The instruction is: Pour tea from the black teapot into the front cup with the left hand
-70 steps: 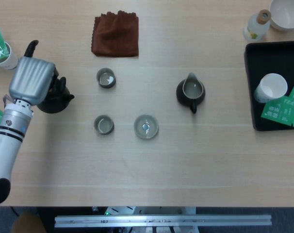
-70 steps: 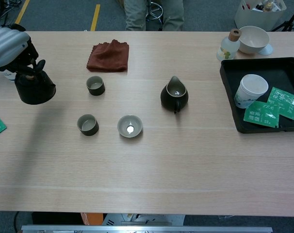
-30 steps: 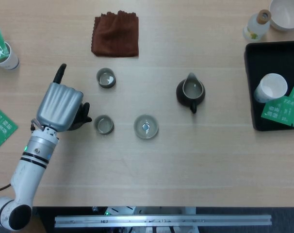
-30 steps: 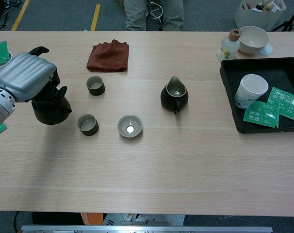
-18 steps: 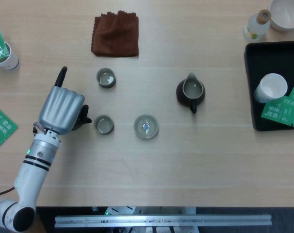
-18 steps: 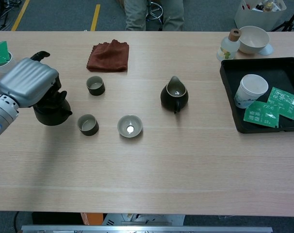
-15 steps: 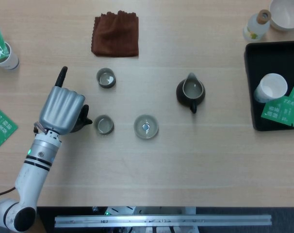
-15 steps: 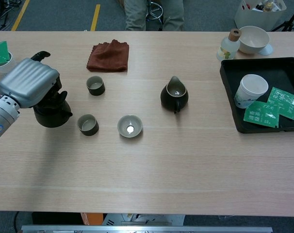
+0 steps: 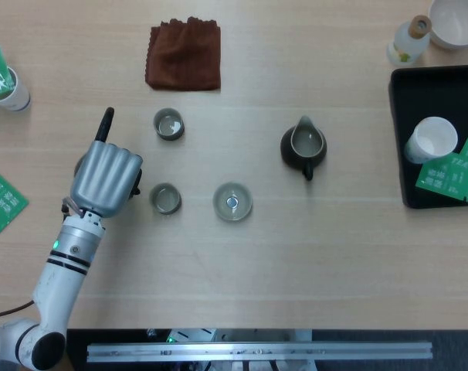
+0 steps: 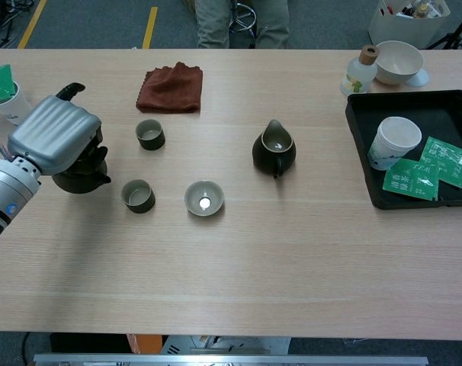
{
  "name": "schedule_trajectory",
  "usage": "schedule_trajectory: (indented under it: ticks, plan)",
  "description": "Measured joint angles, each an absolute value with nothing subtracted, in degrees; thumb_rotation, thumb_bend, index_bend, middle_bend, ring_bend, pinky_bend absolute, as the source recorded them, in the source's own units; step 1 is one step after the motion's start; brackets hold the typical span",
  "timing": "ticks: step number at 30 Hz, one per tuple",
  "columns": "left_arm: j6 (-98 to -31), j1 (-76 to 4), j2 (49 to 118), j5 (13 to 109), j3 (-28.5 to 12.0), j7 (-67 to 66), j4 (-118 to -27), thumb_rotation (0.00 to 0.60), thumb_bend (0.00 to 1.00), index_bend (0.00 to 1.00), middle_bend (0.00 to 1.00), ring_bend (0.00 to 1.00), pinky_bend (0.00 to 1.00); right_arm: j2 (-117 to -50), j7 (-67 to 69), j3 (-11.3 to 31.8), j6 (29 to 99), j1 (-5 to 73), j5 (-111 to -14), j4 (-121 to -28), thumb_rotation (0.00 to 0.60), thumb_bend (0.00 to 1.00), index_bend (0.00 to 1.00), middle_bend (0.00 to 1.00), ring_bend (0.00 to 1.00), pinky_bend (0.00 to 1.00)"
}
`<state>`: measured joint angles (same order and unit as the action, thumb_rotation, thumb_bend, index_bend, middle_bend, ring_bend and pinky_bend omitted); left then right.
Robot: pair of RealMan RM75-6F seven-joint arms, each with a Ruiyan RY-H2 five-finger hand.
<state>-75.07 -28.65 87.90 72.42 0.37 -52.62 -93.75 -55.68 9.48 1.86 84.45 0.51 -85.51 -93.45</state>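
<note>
Gripping the black teapot, the left hand is wrapping its fingers round it just beside the front cup.

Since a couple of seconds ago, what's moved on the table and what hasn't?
The left hand has carried the black teapot from the table's far-left side toward the front cup, gripping it throughout; it now sits just beside the cup. Cups, pitcher, cloth and tray stayed put.

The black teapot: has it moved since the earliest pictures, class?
Yes. The black teapot, held by the left hand, has travelled right and toward the table's front edge, ending just left of the front cup, judged against the brown cloth.
</note>
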Motion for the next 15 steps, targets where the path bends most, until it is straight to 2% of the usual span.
schedule_trajectory:
  ticks: [15]
  plan:
    - [-75.1,-28.2,90.3,71.9,-0.6,-56.3,-94.4,0.506,0.49,0.91,1.0,0.85,0.09,-55.8,10.7,1.8,84.8,0.2,-85.6,-92.5,0.6,0.0,0.21,0.17,0.0,0.0]
